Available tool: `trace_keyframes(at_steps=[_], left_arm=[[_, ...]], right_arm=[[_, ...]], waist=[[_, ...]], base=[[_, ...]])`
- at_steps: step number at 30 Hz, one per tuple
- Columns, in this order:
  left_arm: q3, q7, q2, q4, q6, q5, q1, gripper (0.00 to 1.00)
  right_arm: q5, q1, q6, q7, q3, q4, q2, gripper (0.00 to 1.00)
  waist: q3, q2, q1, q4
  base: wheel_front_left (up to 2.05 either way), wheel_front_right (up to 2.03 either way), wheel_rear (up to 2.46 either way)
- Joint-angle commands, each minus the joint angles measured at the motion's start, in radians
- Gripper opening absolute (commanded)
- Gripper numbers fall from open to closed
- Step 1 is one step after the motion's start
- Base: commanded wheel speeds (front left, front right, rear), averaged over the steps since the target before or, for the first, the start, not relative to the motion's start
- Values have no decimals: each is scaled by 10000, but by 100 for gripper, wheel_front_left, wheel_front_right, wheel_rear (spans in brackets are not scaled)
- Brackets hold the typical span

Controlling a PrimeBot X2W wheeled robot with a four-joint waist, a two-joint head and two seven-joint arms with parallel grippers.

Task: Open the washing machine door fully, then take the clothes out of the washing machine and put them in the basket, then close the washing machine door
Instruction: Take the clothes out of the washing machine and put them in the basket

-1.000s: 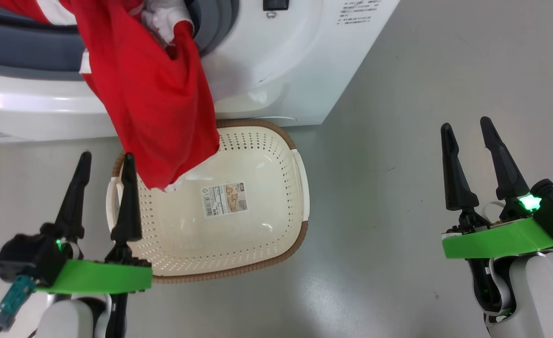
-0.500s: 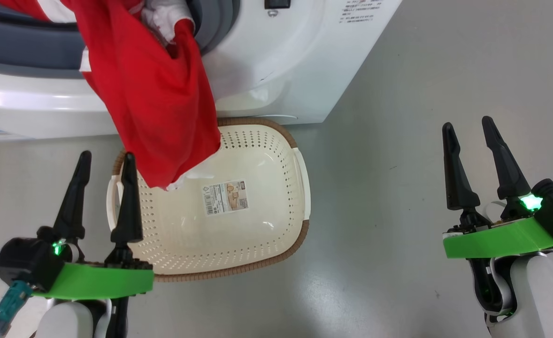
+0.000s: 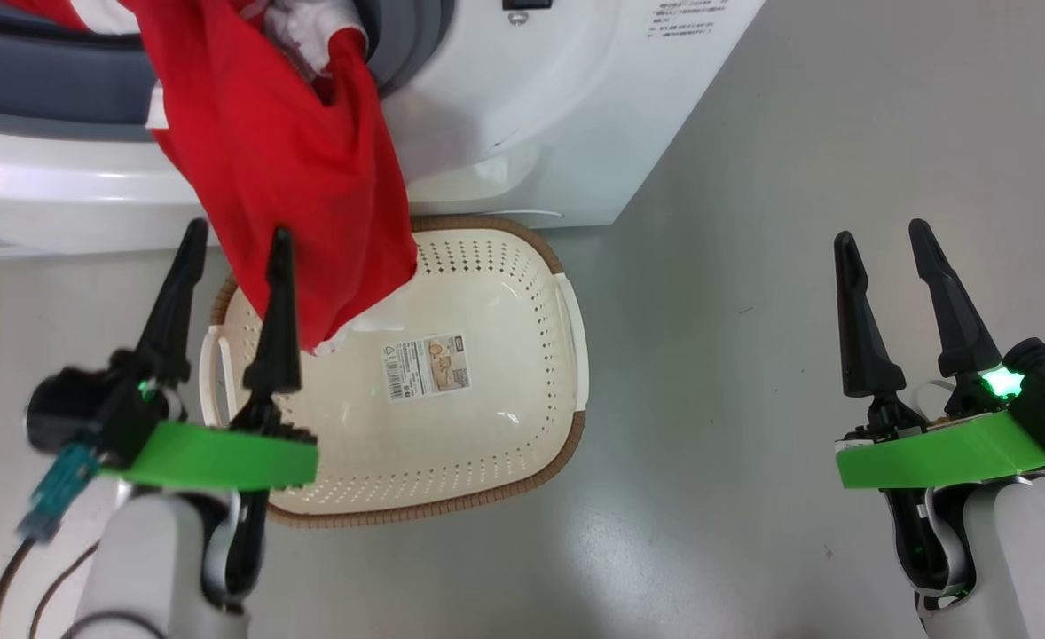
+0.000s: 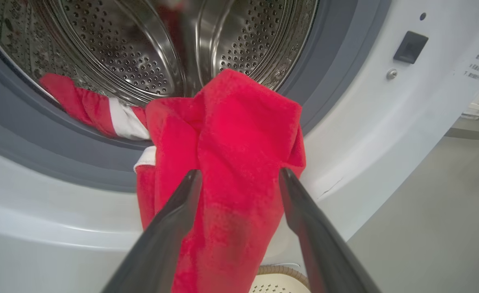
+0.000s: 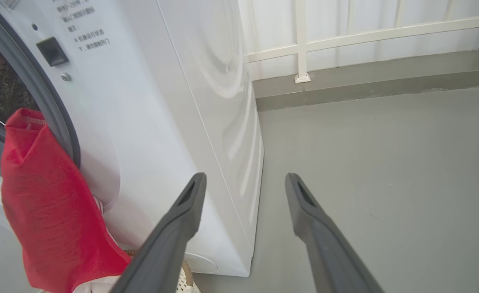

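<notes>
Head view: red clothes hung out of the mouth of the washing machine. They draped down over the grey rubber ring and the white front, with the lower hem dangling above the 11 o'clock corner of the basket. The basket sat on the grey floor close against the machine's foot, a paper label showing on its bottom. The left gripper was at 9 o'clock of the basket, fingers spread wide and gripping nothing, pointing toward 12 o'clock at the hanging cloth. Its inner finger crossed the cloth's edge in this view; contact could not be told. Left wrist view: cloth straight ahead at 12 o'clock, seen in the gap between the two fingers beyond their tips. A further red fold with a white stripe lay at 10 o'clock on the lip of the steel drum. The right gripper was at 3 o'clock of the basket, well apart from it, over open floor, jaws likewise released and empty. Right wrist view: the hanging cloth at 9 o'clock, the machine's white corner between it and the fingers.
</notes>
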Motion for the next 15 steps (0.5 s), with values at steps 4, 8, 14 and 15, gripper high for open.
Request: trace_keyframes(at_steps=[4,8,14,15], left_arm=[[109,-49,116,466,-54,233,-708,100],[46,-49,116,1205,-54,352,-1504,100],[-16,-49,116,2294,-54,477,-2418,100],[-18,-49,116,2453,-54,504,-2546,100]], right_arm=[[-39,193,63,-63,309,-250,20,100],[-28,142,63,-63,341,-261,20,100],[4,64,63,-63,374,-263,20,100],[12,54,63,-63,376,-259,20,100]], waist=[[86,0,0,-29],[197,0,0,-73],[343,0,0,-148],[360,0,0,-160]], base=[[0,0,0],[0,0,0],[0,0,0],[0,0,0]])
